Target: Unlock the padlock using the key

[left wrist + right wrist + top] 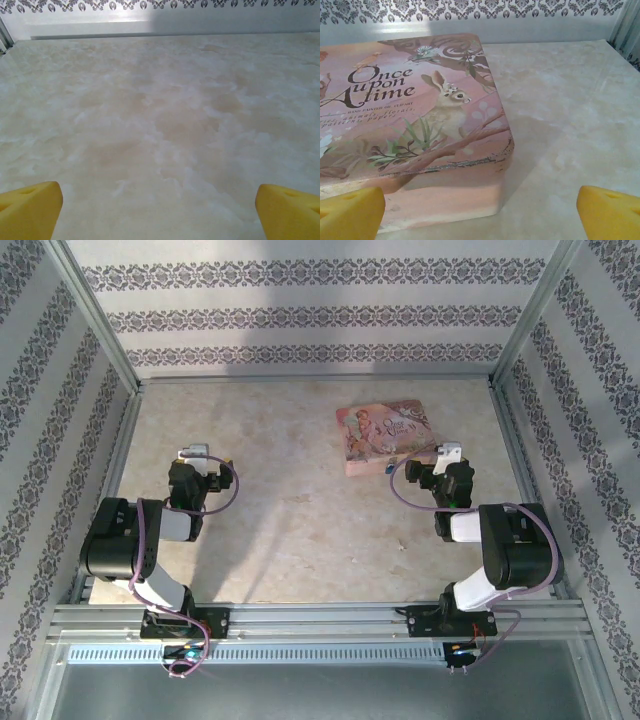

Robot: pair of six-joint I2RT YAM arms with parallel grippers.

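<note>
The small blue padlock shows at the front of the pink box, and the key is out of view. My left gripper (pixel 196 453) hangs open over bare marbled tabletop (pixel 165 115) on the left, and its yellow fingertips (pixel 30 210) stand far apart with nothing between them. My right gripper (pixel 450 452) is open too, just off the near right corner of a flat pink illustrated box (pixel 385 435). In the right wrist view that box (pixel 420 110), lettered "Once upon a time" with a rabbit on it, lies right in front of the wide-apart yellow fingertips (pixel 607 212), and its lid is down.
The beige marbled table (pixel 300 530) is fenced by patterned walls (pixel 300 315) at the back and sides, with metal frame posts (pixel 100 320) at the corners. A metal rail (pixel 320 618) carries both arm bases along the near edge.
</note>
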